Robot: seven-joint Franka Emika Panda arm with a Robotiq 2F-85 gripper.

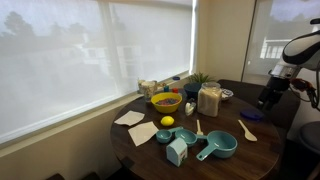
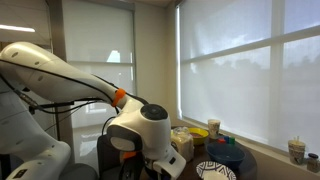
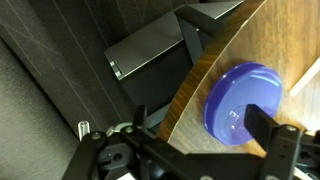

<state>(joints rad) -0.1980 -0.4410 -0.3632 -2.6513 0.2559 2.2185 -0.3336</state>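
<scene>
In the wrist view my gripper (image 3: 200, 128) is open and empty, with one dark finger on each side. It hangs over the rim of the round wooden table (image 3: 290, 40). A purple-blue lid (image 3: 245, 100) lies on the table by the edge, beside the right finger and apart from it. In an exterior view the arm reaches in from the right, with the gripper (image 1: 268, 98) just above the far table edge and near the lid (image 1: 250, 116). In an exterior view the arm's wrist (image 2: 150, 130) fills the foreground and the fingers are hidden.
The table holds a yellow bowl (image 1: 166, 102), a lemon (image 1: 167, 121), teal measuring cups (image 1: 220, 146), a light blue carton (image 1: 177, 151), a jar (image 1: 209, 100), paper napkins (image 1: 143, 133) and a wooden spoon (image 1: 247, 131). A dark seat (image 3: 150, 50) stands below the table edge.
</scene>
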